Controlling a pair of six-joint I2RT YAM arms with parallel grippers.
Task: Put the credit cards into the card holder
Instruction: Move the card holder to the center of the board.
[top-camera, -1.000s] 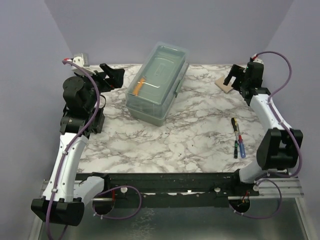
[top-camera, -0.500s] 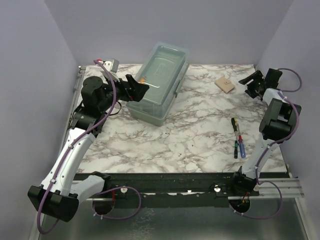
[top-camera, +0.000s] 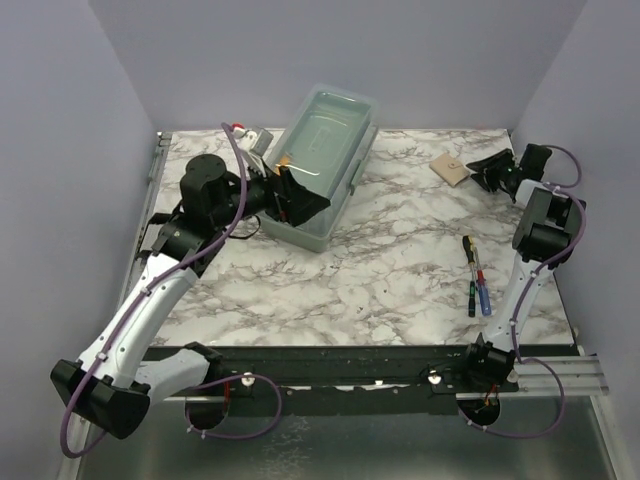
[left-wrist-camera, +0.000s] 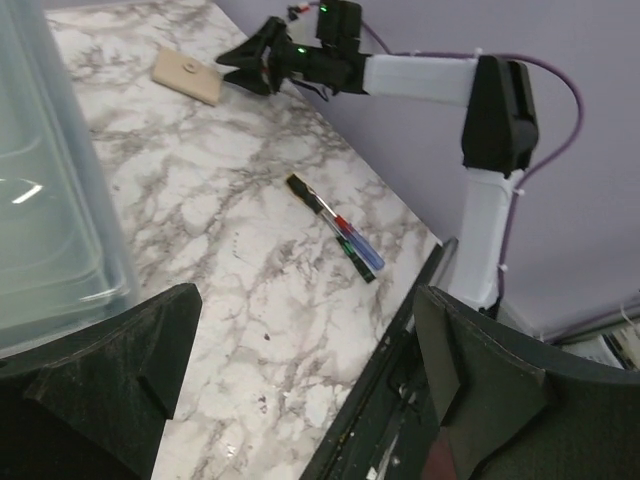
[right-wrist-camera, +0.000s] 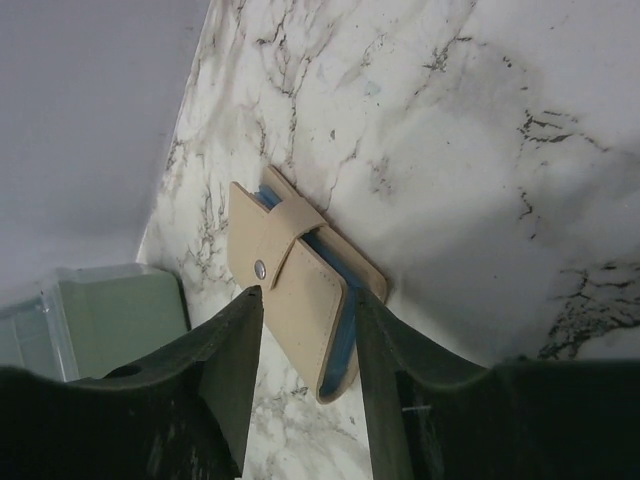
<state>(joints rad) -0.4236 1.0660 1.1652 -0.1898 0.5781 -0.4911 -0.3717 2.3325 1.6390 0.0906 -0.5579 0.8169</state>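
Right pincer (right-wrist-camera: 305, 330) swings onto far-right tan pouch (right-wrist-camera: 290, 285), jaws narrowing astride it; I can't tell if it grips. Left pincer (left-wrist-camera: 305, 310) gapes empty by clear box (left-wrist-camera: 50, 200). Card loading not begun.

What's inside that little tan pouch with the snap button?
A blue edge shows between the flaps of the tan pouch. The snapped strap and flaps cover the rest, so what it is cannot be told.
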